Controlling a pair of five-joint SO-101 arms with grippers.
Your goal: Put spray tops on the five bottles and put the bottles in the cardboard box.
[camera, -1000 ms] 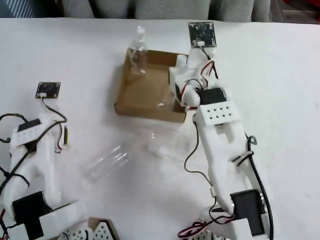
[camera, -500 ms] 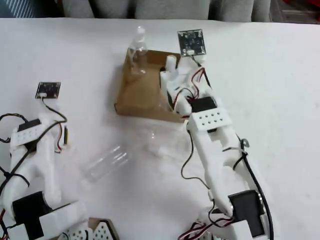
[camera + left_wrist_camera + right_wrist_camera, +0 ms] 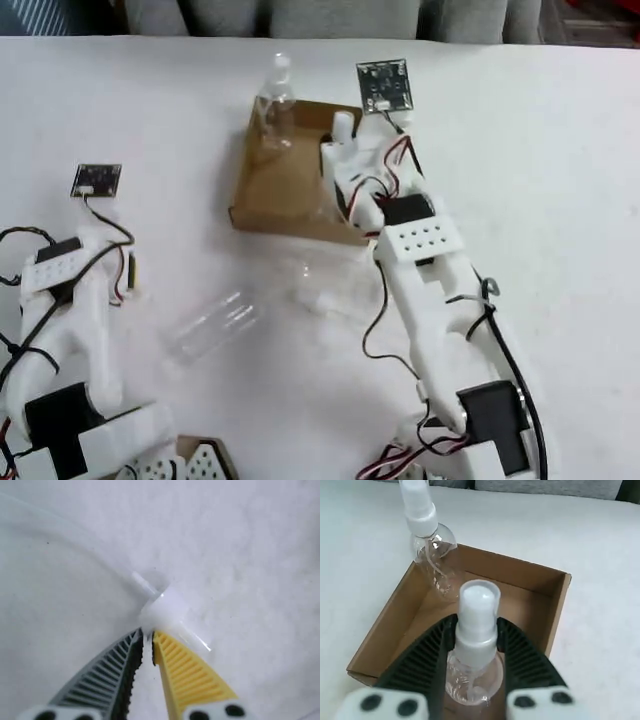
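- The left claw (image 3: 148, 639) sits low on the table (image 3: 560, 150) at the left side. Its grey and yellow fingers are pressed almost together, and their tips nip the edge of a loose spray top (image 3: 164, 608). The top lies flat with its thin tube trailing along the table. A grip at the collar looks chosen so the tube stays free to drop into a bottle neck.
- Just right of that arm a bare bottle (image 3: 208, 326) lies on its side with no top on it. It is probably the nearest one for that spray top.
- Further right a second bare bottle (image 3: 330, 287) also lies flat, just in front of the box (image 3: 285, 195). It is hard to make out against the white table.
- The box is open, with its brown floor showing. A capped bottle (image 3: 274, 105) stands upright in its far left corner. Tucked there, it leaves room for the others.
- The right claw (image 3: 476, 624) hangs over the right part of the box. Its black fingers clamp the held bottle (image 3: 472, 677) by the fitted white top. That grip keeps the bottle upright, ready to go down beside the first.
- By my reckoning, two bottles are finished or nearly so, and the two lying ones are not yet capped.
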